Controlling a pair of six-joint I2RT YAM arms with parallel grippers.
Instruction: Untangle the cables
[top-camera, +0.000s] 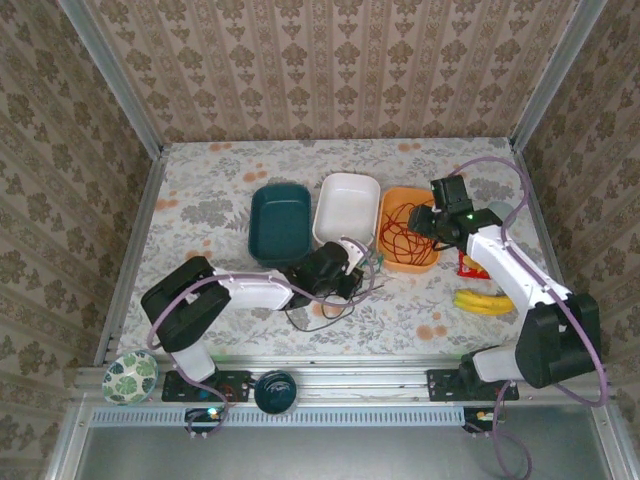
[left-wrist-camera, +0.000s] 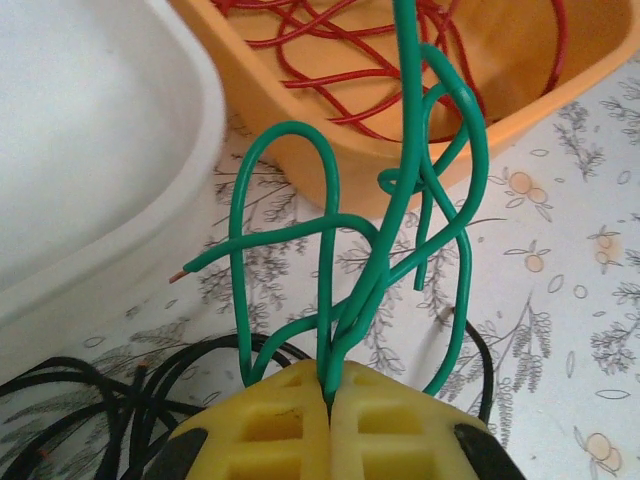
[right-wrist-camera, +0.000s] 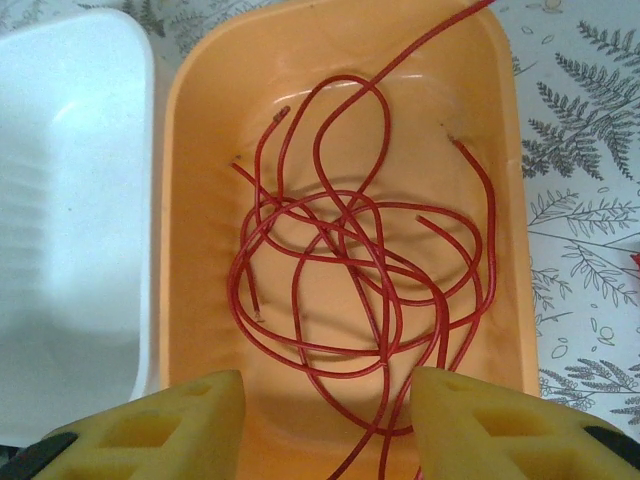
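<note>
Left tool (left-wrist-camera: 330, 395) pinching green cables (left-wrist-camera: 404, 120), right tool (right-wrist-camera: 327, 405) spread over red cables (right-wrist-camera: 350, 262) in orange tub (right-wrist-camera: 195, 300)

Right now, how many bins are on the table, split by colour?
Teal bin: 1
White bin: 1
Orange bin: 1
Total: 3

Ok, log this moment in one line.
left pincer: shut on green cable | right pincer: open above orange tub | red cables: in tub
</note>
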